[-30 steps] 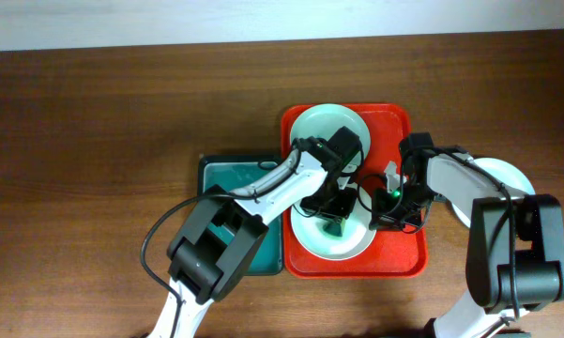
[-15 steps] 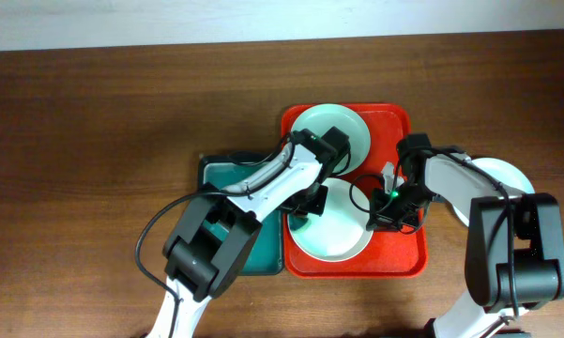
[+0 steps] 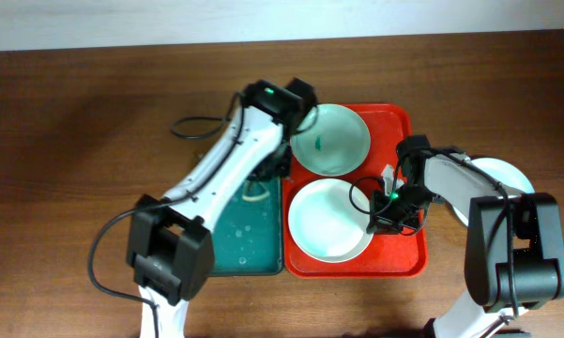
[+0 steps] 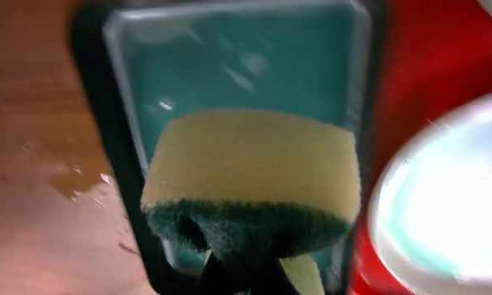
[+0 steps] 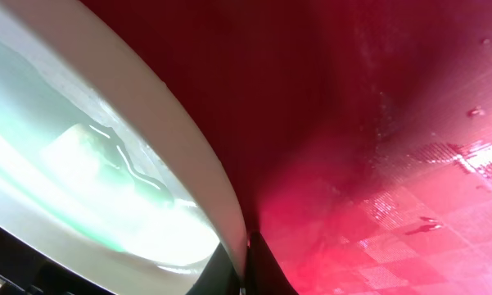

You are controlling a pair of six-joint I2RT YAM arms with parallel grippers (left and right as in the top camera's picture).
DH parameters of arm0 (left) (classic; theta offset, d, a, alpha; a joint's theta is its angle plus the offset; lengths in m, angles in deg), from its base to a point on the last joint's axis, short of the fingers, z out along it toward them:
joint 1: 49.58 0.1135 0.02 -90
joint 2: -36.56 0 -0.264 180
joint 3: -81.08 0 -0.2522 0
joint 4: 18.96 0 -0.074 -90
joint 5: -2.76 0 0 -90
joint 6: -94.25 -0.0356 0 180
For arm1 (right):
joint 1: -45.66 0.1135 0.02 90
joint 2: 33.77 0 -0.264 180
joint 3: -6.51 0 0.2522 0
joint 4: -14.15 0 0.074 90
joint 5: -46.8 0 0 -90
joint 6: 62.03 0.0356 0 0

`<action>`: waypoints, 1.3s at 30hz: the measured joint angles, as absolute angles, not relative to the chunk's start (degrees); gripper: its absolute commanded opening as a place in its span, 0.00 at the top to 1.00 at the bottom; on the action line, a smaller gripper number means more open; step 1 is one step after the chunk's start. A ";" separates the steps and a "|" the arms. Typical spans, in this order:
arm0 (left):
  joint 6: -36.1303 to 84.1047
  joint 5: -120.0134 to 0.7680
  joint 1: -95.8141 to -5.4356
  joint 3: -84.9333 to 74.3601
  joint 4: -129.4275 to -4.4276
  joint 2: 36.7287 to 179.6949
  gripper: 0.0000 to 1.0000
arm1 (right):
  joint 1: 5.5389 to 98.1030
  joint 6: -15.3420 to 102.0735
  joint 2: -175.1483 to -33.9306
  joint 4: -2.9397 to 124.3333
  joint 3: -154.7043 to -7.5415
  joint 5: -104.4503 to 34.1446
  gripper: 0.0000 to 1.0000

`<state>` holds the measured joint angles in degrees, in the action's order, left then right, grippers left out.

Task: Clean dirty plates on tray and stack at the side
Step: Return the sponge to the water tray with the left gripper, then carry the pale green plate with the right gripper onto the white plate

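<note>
The left hand (image 4: 244, 274) hung over the dark teal plastic basin (image 3: 236, 246), pinching a yellow-and-green sponge (image 4: 252, 176). The right hand (image 3: 383, 209), low on the bright red rectangular plastic tray (image 3: 401, 127), nipped the rim of the near pale round plate (image 3: 328, 221). Three plates counted: that one, a mint round plate (image 3: 330, 139) behind it on the tray, and a white round plate (image 3: 512, 175) on the wooden desk (image 3: 94, 141), half hidden by the right arm.
</note>
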<state>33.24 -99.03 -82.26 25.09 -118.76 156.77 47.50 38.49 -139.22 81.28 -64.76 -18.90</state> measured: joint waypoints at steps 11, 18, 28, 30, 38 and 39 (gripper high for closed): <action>27.69 -91.64 -75.84 1.73 -103.37 156.79 0.32 | 47.50 38.47 -139.24 81.45 -64.76 -19.08 0.96; 26.71 -89.94 -73.39 2.87 -105.34 139.67 0.05 | 47.46 38.01 -139.02 89.60 -68.65 -22.71 0.96; 26.53 -91.73 -56.12 3.74 -104.95 111.81 0.01 | 65.36 44.35 -134.65 92.99 -86.45 -26.29 0.96; 26.53 -92.19 -55.95 3.74 -105.82 111.35 0.01 | 71.70 47.85 -134.65 86.74 -86.49 -26.81 0.96; 26.53 -92.63 -55.97 3.74 -106.46 111.37 0.00 | 85.97 53.53 -134.67 80.14 -87.69 -47.86 0.96; 26.53 -92.63 -55.97 3.74 -106.43 111.37 0.01 | 87.24 53.57 -134.65 80.25 -88.96 -51.67 0.96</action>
<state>26.53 -92.63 -55.97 3.74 -106.43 111.37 87.24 53.57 -134.65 80.25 -88.96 -51.67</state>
